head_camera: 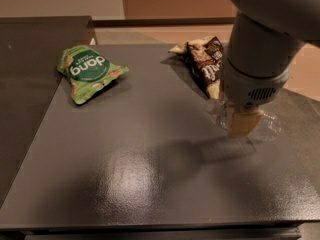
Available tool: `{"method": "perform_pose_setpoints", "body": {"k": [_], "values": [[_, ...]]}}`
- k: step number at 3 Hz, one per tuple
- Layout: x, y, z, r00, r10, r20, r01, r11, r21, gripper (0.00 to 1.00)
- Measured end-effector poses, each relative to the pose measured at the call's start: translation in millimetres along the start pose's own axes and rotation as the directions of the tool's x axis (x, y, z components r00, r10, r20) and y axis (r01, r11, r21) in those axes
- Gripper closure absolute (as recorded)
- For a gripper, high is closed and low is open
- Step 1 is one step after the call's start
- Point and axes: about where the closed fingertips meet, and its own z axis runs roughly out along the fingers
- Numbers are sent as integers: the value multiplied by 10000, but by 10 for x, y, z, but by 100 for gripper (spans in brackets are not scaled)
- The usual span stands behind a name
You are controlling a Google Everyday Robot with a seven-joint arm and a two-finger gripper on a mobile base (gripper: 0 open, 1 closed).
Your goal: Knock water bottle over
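The water bottle is clear plastic and is held above the dark grey table at the right. It looks to be on its side, with parts showing on both sides of my gripper. My gripper, with its beige tip, hangs from the big grey arm. It is above the table right in front of the bottle, covering its middle. The bottle's label and cap are hidden.
A green snack bag lies at the table's far left. A brown snack bag lies just behind the gripper. A second dark surface adjoins on the left. The table's right edge runs close to the bottle.
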Motion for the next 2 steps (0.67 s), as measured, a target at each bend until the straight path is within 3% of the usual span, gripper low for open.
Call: {"method": "perform_pose_setpoints", "body": {"k": [2], "values": [[-191,96,209,9967,-561,-581,556,9984,-102,36]]}}
